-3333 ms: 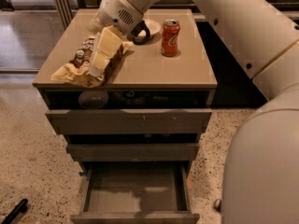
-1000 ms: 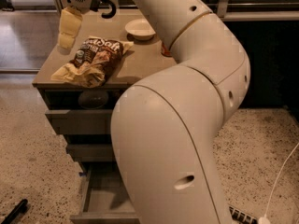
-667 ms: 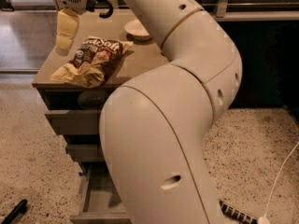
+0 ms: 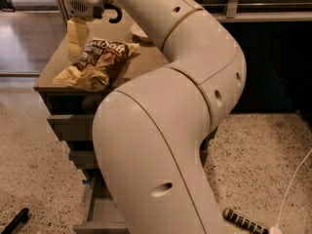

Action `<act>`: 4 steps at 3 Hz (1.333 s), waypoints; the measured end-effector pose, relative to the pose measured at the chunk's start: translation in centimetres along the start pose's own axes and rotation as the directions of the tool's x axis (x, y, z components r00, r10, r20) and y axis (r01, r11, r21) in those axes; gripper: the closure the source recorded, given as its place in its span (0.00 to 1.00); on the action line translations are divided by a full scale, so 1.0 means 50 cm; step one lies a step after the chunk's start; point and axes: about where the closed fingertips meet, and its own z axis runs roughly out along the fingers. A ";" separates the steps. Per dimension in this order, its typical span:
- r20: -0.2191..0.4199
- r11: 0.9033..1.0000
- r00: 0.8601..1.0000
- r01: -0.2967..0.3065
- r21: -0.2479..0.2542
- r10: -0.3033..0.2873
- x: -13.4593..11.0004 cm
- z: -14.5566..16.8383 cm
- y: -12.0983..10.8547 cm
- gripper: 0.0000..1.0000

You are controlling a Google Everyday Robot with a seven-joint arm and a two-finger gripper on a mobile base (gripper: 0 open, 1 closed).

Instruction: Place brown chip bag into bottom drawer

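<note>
Camera view: the one view, looking down on a drawer cabinet, with the robot's arm (image 4: 165,130) filling the middle and the right.
Desk: the flat tan top of the cabinet (image 4: 54,62) carries the things.
Brown chip bag: the brown chip bag (image 4: 97,62) lies flat on the desk, near its front left edge, dark lettered face up.
Bag's long axis: it runs from 8 o'clock to 2 o'clock in the picture. The pale, crumpled yellow-tan end points to 8 o'clock, and the dark end with white lettering points to 2 o'clock.
End effector: the end effector (image 4: 75,48) hangs down over the desk at 11 o'clock from the bag, just beside the bag's upper left edge. Whether it touches the bag cannot be told.
End effector state: cannot tell whether it is released or clenched. It holds nothing that shows.
Bottom drawer: the bottom drawer (image 4: 105,212) is at 6 o'clock from the bag, lowest in the cabinet and pulled out toward the camera.
Drawer contents: only a strip of plain grey inside shows. The rest is hidden behind the arm.
Upper drawers: two grey-brown fronts (image 4: 68,126) sit above it, partly hidden by the arm.
Pale dish: a round pale dish (image 4: 139,33) sits at 2 o'clock from the bag, half covered by the arm.
Floor: speckled terrazzo (image 4: 29,150) with a white cable (image 4: 297,179) at 4 o'clock.
</note>
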 end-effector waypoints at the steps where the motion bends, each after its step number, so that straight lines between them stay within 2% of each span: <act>1: 0.001 1.000 1.000 -0.001 0.000 0.001 -0.001 0.008 -0.004 0.00; 2: 0.001 0.998 0.998 -0.058 -0.003 0.058 0.032 0.029 -0.030 0.00; 3: 0.005 0.991 0.991 -0.131 -0.001 0.131 0.078 0.046 -0.067 0.00; 4: 0.006 0.992 0.992 -0.122 -0.012 0.122 0.071 0.064 -0.066 0.00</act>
